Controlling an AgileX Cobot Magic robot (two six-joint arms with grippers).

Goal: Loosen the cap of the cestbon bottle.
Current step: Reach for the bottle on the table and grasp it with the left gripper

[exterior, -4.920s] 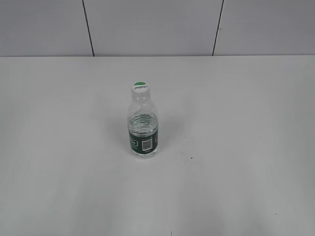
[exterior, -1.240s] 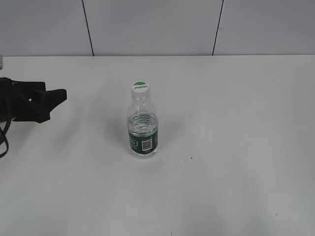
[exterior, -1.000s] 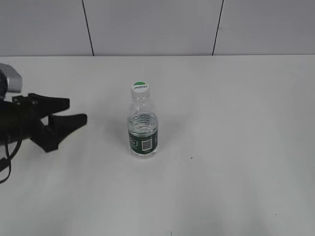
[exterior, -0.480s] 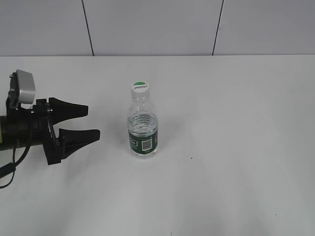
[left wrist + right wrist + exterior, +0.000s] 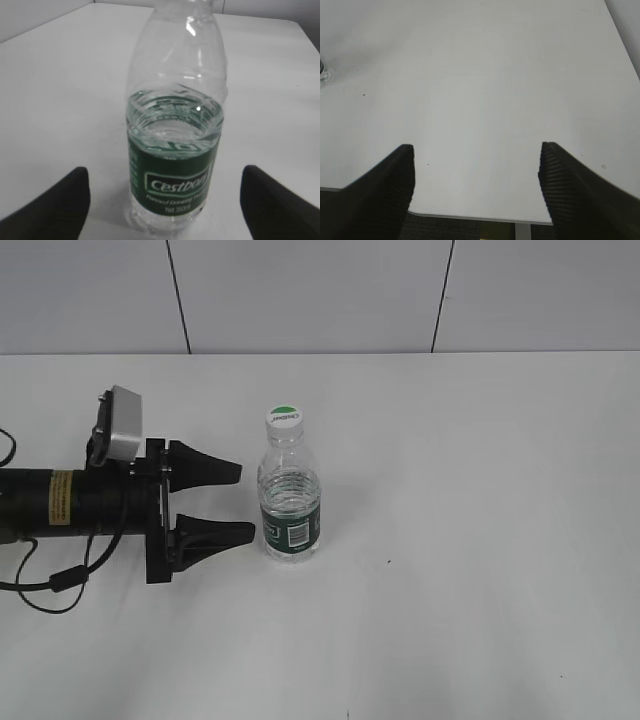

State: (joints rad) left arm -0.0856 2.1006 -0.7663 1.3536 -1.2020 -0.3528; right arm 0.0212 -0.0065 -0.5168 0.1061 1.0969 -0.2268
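Note:
The cestbon bottle (image 5: 291, 508) stands upright in the middle of the white table, clear with a dark green label. Its white cap (image 5: 284, 418) with a green half-circle sits on the neck. My left gripper (image 5: 246, 502) is open, lying level just left of the bottle, fingertips close to its side without touching. In the left wrist view the bottle (image 5: 175, 145) stands straight ahead between the two dark fingertips (image 5: 55, 200); the cap is cut off at the top. My right gripper (image 5: 476, 155) is open and empty over the table's near edge, out of the exterior view.
The white table (image 5: 480, 490) runs back to a grey panelled wall. A sliver of the bottle's base (image 5: 322, 72) shows at the left edge of the right wrist view. The table's front edge (image 5: 470, 217) lies under the right gripper.
My left arm came in from the left edge and moved right across the table with the gripper open, up to the bottle's side. The bottle has not moved.

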